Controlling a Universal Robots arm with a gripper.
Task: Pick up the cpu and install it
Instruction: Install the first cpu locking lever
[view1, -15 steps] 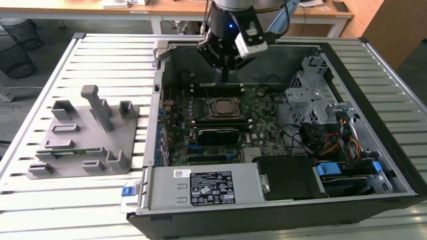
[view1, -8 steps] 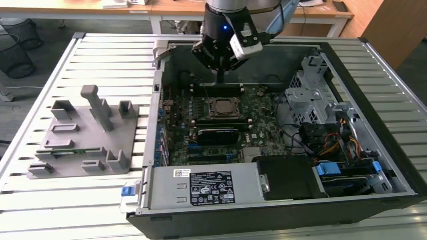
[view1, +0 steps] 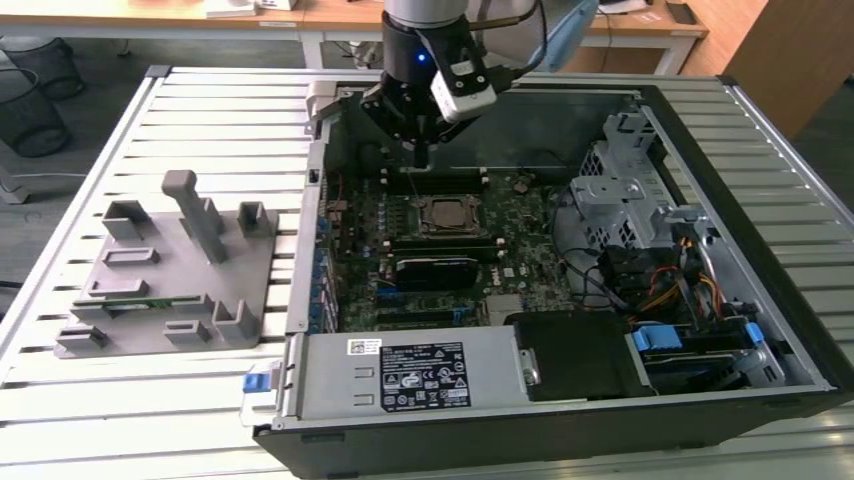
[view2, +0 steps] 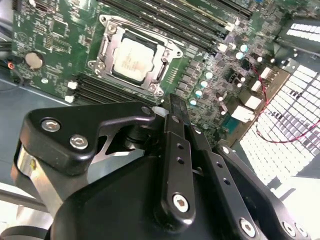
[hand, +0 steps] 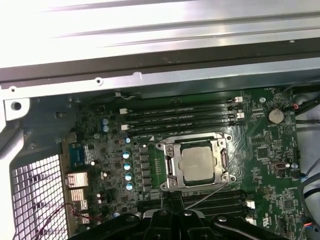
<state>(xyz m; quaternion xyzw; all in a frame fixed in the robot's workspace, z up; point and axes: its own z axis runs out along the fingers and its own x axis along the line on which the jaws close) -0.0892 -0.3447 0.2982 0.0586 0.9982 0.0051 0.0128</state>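
Green motherboard (hand: 272, 150), square silvery cpu (hand: 196, 164)

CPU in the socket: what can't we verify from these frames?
1. Contacts under the cpu: covered by its own metal top, both wrist views.
2. Memory slots beside it: second wrist view, partly blocked by the gripper.
3. Far edge of the motherboard: exterior view, behind the arm.
4. Greenish strip in the grey holder: exterior view, too small to identify.
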